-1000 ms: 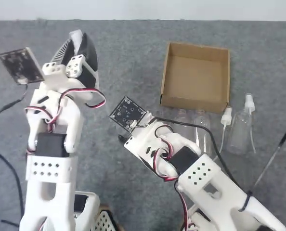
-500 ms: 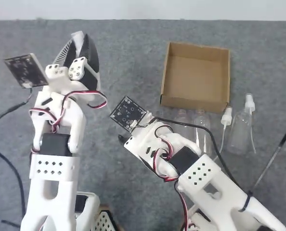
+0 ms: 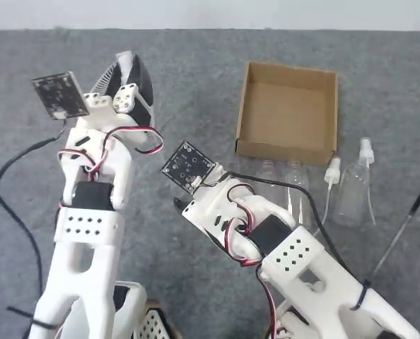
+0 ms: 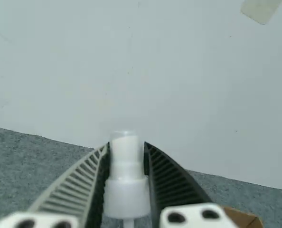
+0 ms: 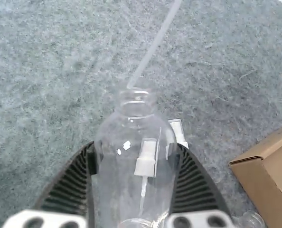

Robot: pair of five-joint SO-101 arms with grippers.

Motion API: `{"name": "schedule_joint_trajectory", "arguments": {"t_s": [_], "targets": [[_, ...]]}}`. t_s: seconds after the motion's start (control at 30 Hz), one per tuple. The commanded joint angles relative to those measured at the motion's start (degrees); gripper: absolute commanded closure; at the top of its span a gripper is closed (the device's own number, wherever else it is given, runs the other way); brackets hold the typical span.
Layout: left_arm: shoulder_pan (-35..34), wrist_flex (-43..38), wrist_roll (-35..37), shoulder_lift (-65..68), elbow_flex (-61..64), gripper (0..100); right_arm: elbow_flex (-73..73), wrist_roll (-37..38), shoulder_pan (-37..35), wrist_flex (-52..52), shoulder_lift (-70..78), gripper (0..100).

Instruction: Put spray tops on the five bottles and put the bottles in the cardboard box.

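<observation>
Both loaded | left gripper point(image 4: 126, 147) holds spray top point(image 4: 126, 183) | right gripper point(image 5: 135, 148) holds bottle point(image 5: 116, 190)

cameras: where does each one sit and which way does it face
High view: fixed above the table, looking down; both arms and the cardboard box show.
Left wrist view: on the left arm's wrist, facing a pale wall; the left gripper is shut on a spray top.
Right wrist view: on the right arm's wrist, looking down at the table; the right gripper grips a clear bottle.
Shared: high and right wrist views both show the cardboard box.
</observation>
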Motion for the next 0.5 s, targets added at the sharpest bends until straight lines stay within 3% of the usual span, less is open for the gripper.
{"name": "schedule_joint_trajectory", "arguments": {"t_s": [0.0, 0.27, 0.47], "targets": [[0.09, 0.53, -0.18, -2.55, -1.01, 98, -0.44, -0.62, -0.48, -1.27, -3.03, 99.3], [4.13, 9.05, -0.44, -13.01, 3.47, 98, -0.35, -0.18, -0.22, -0.92, -2.95, 99.3], [4.92, 9.85, -0.26, -17.93, 7.6, 98, -0.7, -0.7, -0.13, -1.98, -2.95, 99.3]]}}
